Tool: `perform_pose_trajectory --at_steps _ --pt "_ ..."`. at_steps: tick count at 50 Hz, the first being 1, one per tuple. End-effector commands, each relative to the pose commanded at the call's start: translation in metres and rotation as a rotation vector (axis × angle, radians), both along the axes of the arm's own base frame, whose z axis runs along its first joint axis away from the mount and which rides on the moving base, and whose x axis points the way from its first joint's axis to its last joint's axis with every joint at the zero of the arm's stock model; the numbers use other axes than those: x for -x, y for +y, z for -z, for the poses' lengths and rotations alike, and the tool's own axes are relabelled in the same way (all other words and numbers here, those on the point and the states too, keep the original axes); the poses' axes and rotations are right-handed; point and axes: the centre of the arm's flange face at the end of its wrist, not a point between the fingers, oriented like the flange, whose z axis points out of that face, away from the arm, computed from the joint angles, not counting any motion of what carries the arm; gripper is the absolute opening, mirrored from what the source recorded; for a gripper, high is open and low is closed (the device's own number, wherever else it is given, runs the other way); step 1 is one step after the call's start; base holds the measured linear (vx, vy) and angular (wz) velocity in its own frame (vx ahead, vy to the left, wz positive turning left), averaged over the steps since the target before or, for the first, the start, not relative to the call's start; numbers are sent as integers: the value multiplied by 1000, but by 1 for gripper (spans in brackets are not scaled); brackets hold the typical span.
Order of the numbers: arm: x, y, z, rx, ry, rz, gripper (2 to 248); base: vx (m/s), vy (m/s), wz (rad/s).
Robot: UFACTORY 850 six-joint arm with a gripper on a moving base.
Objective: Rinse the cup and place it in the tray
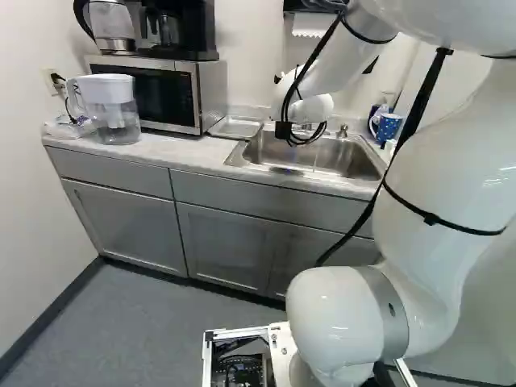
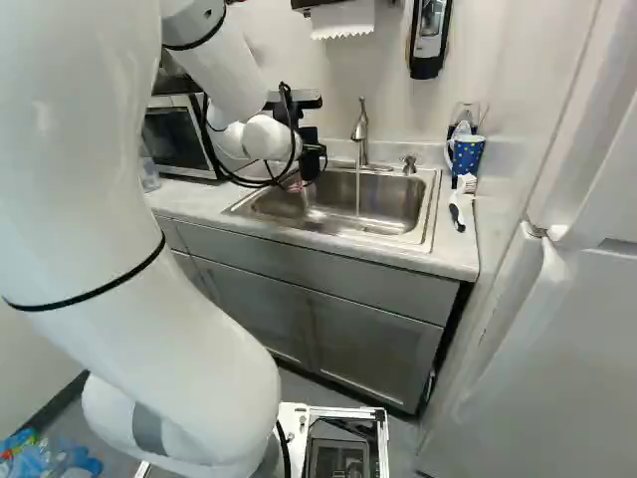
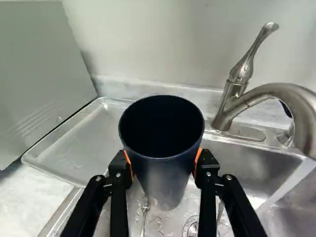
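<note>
My gripper (image 2: pixel 311 154) hangs over the near-tray end of the sink in the right base view. In the wrist view the gripper (image 3: pixel 162 165) is shut on a dark blue cup (image 3: pixel 165 182), an orange pad pressing each side. The cup's open mouth faces the camera, and its base hangs over the sink basin (image 3: pixel 247 158). Beside the cup, on the counter, lies the shallow metal tray (image 3: pixel 81 140), its bare surface showing; the left base view shows this tray (image 1: pixel 235 127) between microwave and sink.
Water runs from the faucet (image 3: pixel 276 91) into the basin, apart from the cup. A spoon (image 3: pixel 145 207) lies in the sink. The microwave (image 1: pixel 153 93) borders the tray. A blue dotted mug (image 2: pixel 466 154) and a brush (image 2: pixel 461 204) are at the sink's far side from the tray.
</note>
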Motion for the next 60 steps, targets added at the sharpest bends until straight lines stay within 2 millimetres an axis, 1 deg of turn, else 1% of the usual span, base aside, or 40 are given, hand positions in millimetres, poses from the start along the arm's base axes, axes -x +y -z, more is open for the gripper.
perform_pose_trajectory --at_steps 8,21,38,60 --pt "3 0 9 -1 18 0 126 0 0 0" --pt "2 0 23 -3 46 1 126 0 0 0" --pt "5 -3 41 -5 80 6 126 0 0 0" --pt "18 -5 39 -4 58 13 126 0 0 0"
